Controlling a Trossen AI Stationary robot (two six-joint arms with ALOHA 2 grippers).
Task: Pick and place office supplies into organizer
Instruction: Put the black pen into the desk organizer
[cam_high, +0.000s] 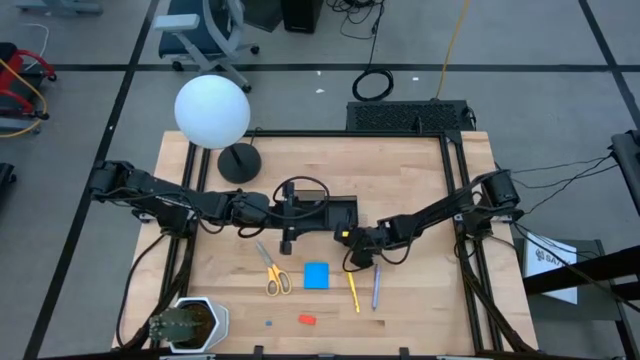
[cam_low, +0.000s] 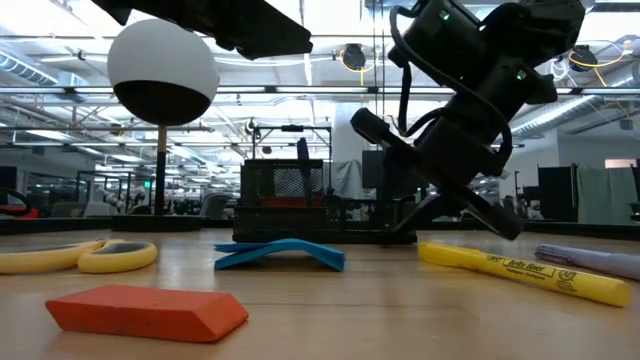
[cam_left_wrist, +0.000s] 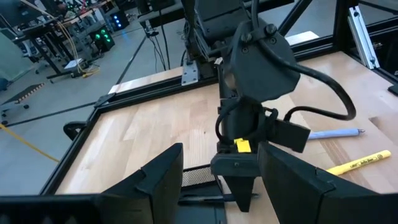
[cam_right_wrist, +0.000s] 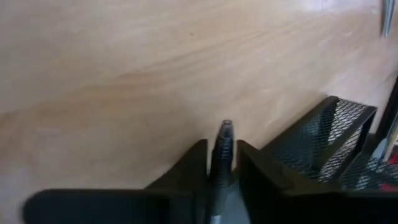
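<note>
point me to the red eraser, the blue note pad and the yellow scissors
red eraser (cam_low: 145, 309): low view, middle of its front face.
blue note pad (cam_high: 316, 275): high view, centre of its top.
yellow scissors (cam_high: 277, 283): high view, on the yellow handle loops.

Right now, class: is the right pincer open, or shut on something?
Shut on a dark pen. The right wrist view shows the right pincer with both fingers pressed against the pen's sides, beside the mesh organizer.
</note>
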